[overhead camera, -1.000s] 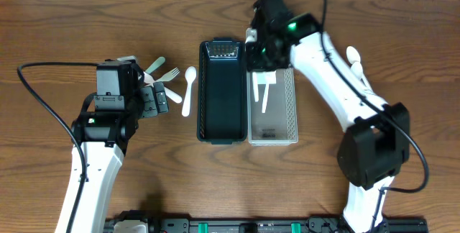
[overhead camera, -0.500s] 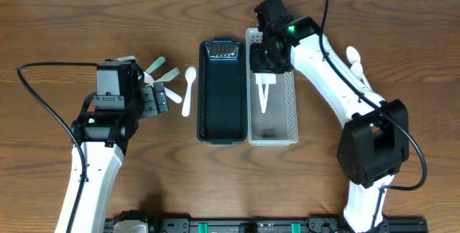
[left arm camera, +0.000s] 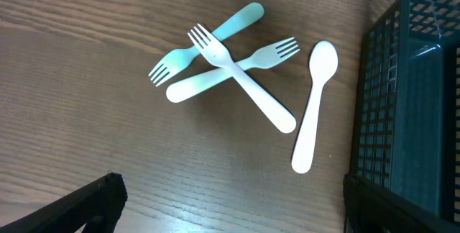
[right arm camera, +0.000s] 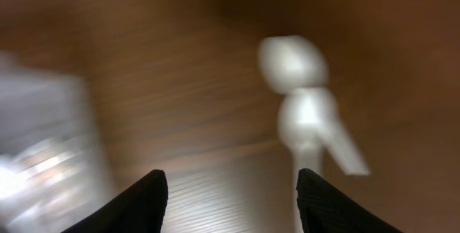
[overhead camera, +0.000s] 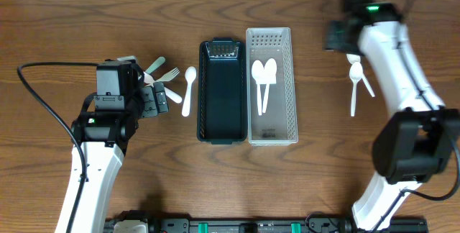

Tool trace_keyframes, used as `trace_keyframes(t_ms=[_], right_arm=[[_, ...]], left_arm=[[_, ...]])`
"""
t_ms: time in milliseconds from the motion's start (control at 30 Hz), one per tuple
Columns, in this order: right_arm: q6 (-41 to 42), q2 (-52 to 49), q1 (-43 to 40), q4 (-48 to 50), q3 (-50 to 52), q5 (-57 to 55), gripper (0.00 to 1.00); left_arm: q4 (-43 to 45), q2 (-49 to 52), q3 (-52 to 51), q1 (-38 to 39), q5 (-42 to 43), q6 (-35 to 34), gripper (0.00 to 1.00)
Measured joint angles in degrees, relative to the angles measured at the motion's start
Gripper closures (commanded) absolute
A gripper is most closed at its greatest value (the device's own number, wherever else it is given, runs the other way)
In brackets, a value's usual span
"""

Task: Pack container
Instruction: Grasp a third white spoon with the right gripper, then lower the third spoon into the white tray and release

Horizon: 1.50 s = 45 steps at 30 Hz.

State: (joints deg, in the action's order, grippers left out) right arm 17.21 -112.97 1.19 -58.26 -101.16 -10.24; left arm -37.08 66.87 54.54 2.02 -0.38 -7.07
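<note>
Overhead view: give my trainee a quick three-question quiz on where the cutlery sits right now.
1. True or false: the dark basket holds two spoons.
2. How many forks lie on the table left of the dark basket? A two, B three, C five.
3. Fill in: the pale basket holds ___ white spoons.

Key: 1 false, it is empty; 2 B; 3 two.

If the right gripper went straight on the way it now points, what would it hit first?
Probably the white spoons lying on the table; the right gripper is open, though blur leaves depth uncertain.
</note>
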Motion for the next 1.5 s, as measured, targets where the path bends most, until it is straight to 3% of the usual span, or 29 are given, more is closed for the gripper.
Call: trace_keyframes(t_ms=[100, 233, 533, 767, 900, 1000, 1100, 1300, 1500], right_arm=[[-0.94, -1.20, -8.07, -0.59, 1.07, 1.95, 0.51], [-1.27, -3.78, -13.09, -0.83, 4.70, 7.41, 0.46], [-1.38, -5.97, -11.74, 3.48, 12.63, 12.26, 0.45], [-1.55, -5.97, -10.54, 9.05, 18.62, 12.24, 0.53], [-1.60, -5.81, -10.54, 10.88, 20.28, 11.74, 0.62], [-1.70, -5.79, -10.56, 11.13, 20.37, 11.28, 0.74], [-1.53, -5.79, -10.54, 11.47, 20.44, 11.02, 0.78], [-2.56, -5.55, -10.51, 9.88, 20.11, 14.99, 0.99], [-2.99, -0.57, -8.66, 4.39, 16.31, 20.39, 0.99]], left_arm=[[0.00, 0.00, 0.00, 0.00, 0.00, -0.02, 0.02], [0.00, 0.00, 0.00, 0.00, 0.00, -0.02, 0.02], [0.00, 0.00, 0.00, 0.00, -0.02, -0.02, 0.02], [0.00, 0.00, 0.00, 0.00, -0.02, -0.02, 0.02], [0.00, 0.00, 0.00, 0.00, 0.00, 0.00, 0.02], [0.00, 0.00, 0.00, 0.00, 0.00, -0.02, 0.02], [0.00, 0.00, 0.00, 0.00, 0.00, -0.02, 0.02], [0.00, 0.00, 0.00, 0.00, 0.00, -0.02, 0.02], [0.00, 0.00, 0.00, 0.00, -0.02, -0.02, 0.02]])
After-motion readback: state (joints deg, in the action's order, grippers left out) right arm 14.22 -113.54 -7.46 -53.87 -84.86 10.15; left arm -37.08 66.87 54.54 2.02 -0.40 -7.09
